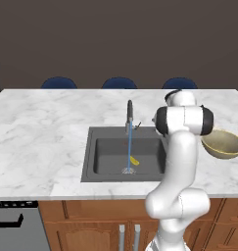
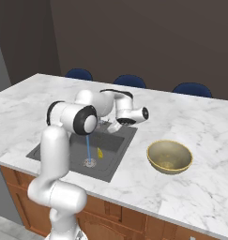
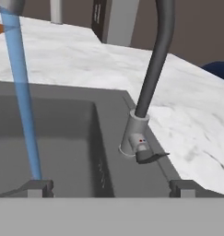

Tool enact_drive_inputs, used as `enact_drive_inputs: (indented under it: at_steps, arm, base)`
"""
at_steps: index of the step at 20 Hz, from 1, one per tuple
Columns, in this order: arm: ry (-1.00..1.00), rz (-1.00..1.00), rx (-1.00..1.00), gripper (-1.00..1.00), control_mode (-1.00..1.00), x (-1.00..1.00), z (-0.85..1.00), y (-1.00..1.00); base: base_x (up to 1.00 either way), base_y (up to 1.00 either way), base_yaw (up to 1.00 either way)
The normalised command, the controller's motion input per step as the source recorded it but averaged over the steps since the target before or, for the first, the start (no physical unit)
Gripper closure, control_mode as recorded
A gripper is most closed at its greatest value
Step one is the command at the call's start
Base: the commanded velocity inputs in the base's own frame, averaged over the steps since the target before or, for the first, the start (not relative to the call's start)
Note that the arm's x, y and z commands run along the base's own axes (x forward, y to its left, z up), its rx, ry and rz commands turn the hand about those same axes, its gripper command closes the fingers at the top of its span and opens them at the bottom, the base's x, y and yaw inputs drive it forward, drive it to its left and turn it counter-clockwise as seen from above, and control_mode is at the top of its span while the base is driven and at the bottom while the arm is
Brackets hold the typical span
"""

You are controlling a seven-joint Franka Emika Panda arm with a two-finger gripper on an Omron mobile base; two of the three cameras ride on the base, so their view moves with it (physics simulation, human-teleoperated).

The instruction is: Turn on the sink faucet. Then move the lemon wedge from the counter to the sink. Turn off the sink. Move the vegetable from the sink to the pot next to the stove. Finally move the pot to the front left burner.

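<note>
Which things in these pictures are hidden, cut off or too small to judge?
- Left base view: the arm covers the sink's right end and part of the tan bowl.
- Right base view: the arm hides the sink faucet's base; lemon wedge too small for detail.
- Hand view: the faucet spout leaves the top edge.

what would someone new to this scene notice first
Most likely the blue stream of water running from the dark gooseneck sink faucet into the grey sink, with the yellow lemon wedge lying on the basin floor beside the drain. Next, the white arm reaching over the sink's right side, its open gripper facing the faucet's base, and the tan bowl on the marble counter to the sink's right.
</note>
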Motion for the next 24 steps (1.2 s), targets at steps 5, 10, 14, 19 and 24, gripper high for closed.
enact_drive_inputs:
  at_steps: [5,10,14,19,24]
  arm:
    - [0.00,0.09,0.08,-1.00,-1.00,0.35,-0.12,0.05]
    - [0.00,0.01,0.06,-1.00,-1.00,0.21,-0.18,0.22]
    - [0.00,0.00,0.04,-1.00,-1.00,0.17,-0.16,0.28]
    - [0.00,0.00,0.01,-1.00,-1.00,0.10,-0.17,0.24]
    - [0.02,0.00,0.00,-1.00,-1.00,0.08,-0.14,0.02]
  base:
    - [0.00,0.00,0.00]
    - [0.00,0.00,0.00]
    - [0.00,0.00,0.00]
    - [0.00,0.00,0.00]
    - [0.00,0.00,0.00]
